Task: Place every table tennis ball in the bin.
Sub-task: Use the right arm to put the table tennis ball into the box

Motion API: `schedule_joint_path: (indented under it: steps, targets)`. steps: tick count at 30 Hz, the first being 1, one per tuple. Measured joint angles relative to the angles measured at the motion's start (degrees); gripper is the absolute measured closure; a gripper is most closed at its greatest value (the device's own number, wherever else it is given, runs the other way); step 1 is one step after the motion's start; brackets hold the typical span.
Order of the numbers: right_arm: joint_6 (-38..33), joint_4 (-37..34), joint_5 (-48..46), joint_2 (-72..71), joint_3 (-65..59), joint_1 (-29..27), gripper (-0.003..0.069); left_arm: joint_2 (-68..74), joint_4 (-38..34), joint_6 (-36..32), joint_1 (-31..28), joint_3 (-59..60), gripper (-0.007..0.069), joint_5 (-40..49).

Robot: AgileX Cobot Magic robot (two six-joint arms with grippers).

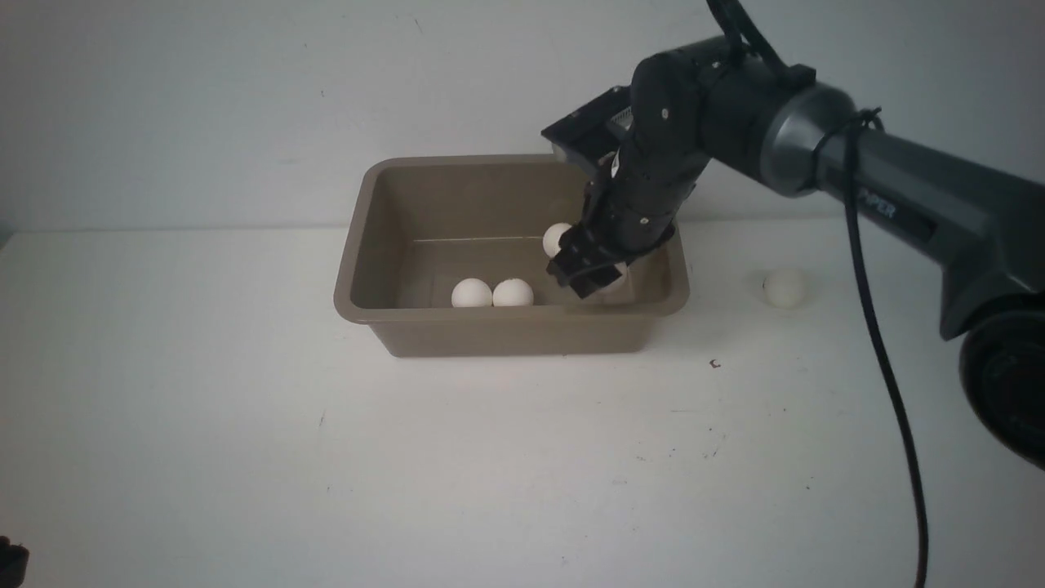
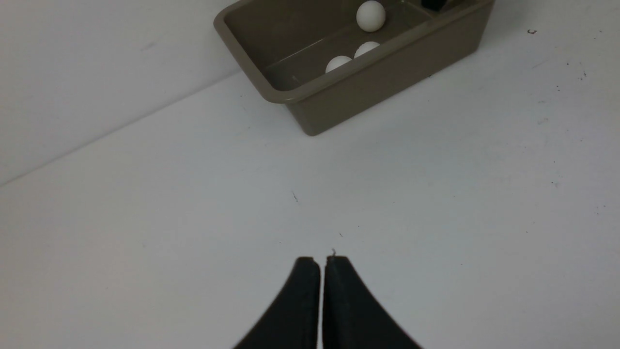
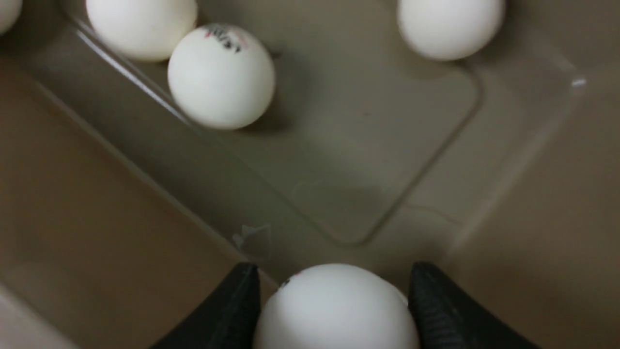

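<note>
Fingertips of the right gripper [image 3: 336, 303] have a ball [image 3: 339, 310] clasped between them, inside the bin [image 1: 506, 335] near its right end. Other white balls lie on the bin's floor: a pair side by side [image 1: 472, 293] [image 1: 513, 292] by the near wall, and one [image 1: 555, 240] farther back, partly behind the gripper. One ball [image 1: 785, 288] sits on the table [image 1: 490, 474], apart from the bin, to its right. The left gripper [image 2: 322, 291] is clenched on nothing, well away from the bin.

The step in hand looks like delivering the clasped ball. The next move calls for spreading the fingers to let it drop, then lifting clear of the rim and reaching right for the one on the table, without knocking it into a roll.
</note>
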State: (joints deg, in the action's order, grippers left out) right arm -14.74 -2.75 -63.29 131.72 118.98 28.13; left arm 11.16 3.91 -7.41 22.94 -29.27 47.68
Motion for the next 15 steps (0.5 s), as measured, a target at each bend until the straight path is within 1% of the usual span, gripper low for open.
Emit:
schedule_joint_path:
  steps: [3,4,8,9,12,14,15]
  targets:
    - [0.0,-0.6,0.2,0.2,0.0,0.1,0.0296,0.0,0.0,0.0,0.0,0.0,0.0629,0.0]
    - [0.0,-0.7,0.4,0.2,0.0,0.1,0.0281,0.0,0.0,0.0,0.0,0.0,0.0629,0.0]
    - [0.9,-1.0,0.5,0.2,0.1,0.1,0.0172,0.0,0.0,0.0,0.0,0.0,0.0629,0.0]
    - [1.1,-1.0,0.5,0.2,0.3,0.1,0.0153,0.0,0.0,0.0,0.0,0.0,0.0629,0.0]
    - [1.0,-0.6,0.5,-0.1,0.6,0.1,0.0135,0.0,0.0,0.0,0.0,0.0,0.0629,0.0]
    - [1.0,1.1,-0.3,-0.7,1.5,0.1,0.0132,0.0,0.0,0.0,0.0,0.0,0.0629,0.0]
    - [1.0,3.6,-1.1,-1.6,2.6,0.1,0.0131,0.0,0.0,0.0,0.0,0.0,0.0629,0.0]
